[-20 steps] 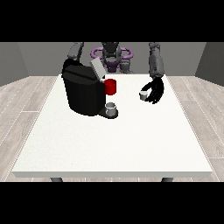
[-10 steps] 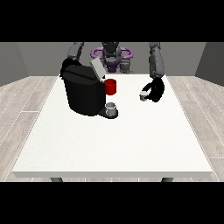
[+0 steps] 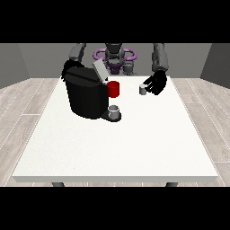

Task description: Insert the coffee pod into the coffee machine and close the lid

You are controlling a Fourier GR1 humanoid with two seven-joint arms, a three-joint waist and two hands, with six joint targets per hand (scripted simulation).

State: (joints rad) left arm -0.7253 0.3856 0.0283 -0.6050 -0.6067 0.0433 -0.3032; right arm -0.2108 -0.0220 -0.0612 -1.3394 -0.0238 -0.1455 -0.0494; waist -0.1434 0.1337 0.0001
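Note:
The black coffee machine [image 3: 86,96] stands on the left half of the white table [image 3: 134,148], with its grey lid [image 3: 99,70] tilted up and open. A small grey cup [image 3: 114,110] rests on its drip tray. The small grey coffee pod [image 3: 143,89] is held a little above the table, to the right of the machine. The hand at the view's right [image 3: 157,83] has its fingers curled round the pod. The hand at the view's left [image 3: 67,70] shows only partly, behind the machine's top left corner.
The machine's red pod holder sticks out from its right side, above the grey cup. The robot's torso with a purple ring [image 3: 115,55] is at the table's far edge. The table's front edge runs near the view's bottom.
The hand at the view's right has risen off the table with the pod and shifted slightly towards the machine. The machine, lid, cup and pod holder have not moved.

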